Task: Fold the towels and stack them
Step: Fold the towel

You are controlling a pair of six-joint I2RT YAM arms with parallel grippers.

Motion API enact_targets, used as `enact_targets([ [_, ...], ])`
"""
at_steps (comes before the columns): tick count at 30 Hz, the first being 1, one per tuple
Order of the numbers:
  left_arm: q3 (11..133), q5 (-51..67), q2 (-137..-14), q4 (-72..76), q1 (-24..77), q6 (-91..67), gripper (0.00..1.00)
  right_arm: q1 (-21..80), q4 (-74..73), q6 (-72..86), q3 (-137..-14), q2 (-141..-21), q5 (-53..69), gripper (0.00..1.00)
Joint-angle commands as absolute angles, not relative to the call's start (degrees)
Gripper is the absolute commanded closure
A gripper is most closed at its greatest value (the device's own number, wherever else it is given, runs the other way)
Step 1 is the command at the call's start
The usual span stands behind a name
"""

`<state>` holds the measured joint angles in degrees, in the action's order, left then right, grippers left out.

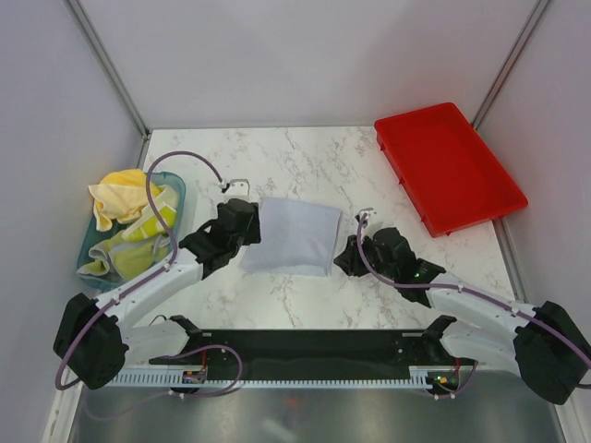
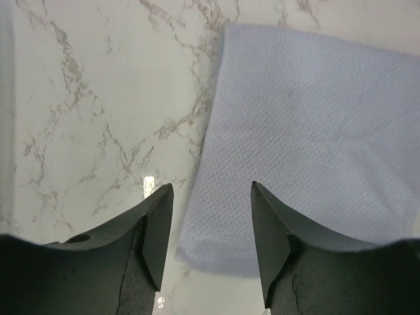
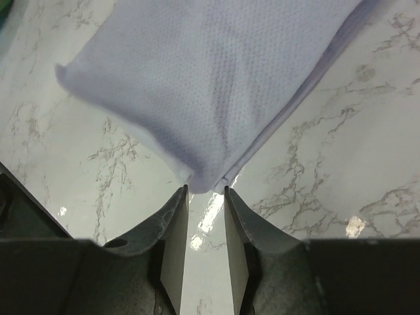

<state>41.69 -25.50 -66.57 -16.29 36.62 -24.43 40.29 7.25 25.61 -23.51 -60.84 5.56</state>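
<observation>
The folded pale grey-blue cloth towel lies flat on the white marble-pattern table, between both grippers. The left gripper is released, jaws wide, at the towel's left edge. The right gripper is narrowly parted at a towel corner, gripping nothing. Crumpled yellow and printed towels fill the translucent teal plastic tub.
</observation>
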Motion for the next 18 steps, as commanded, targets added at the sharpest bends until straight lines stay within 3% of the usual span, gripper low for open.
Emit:
enact_targets([
  [1,46.23,-27.77,-63.72,-17.32,36.91,-26.02,0.41,40.52,1.59,28.47,-28.2,-59.5,0.36,0.64],
  [8,48.69,-24.0,-66.88,-17.67,36.48,-26.46,0.41,40.52,0.09,29.79,-36.29,-67.74,-2.89,0.65],
  [13,56.59,-9.28,-80.3,-17.84,26.12,-25.4,0.42,37.89,-5.0,31.46,-46.47,-78.21,-8.09,0.62],
  [18,66.17,-0.8,-90.16,-18.45,20.31,-20.05,0.43,31.83,-4.04,30.77,-50.27,-86.56,-1.51,0.63],
])
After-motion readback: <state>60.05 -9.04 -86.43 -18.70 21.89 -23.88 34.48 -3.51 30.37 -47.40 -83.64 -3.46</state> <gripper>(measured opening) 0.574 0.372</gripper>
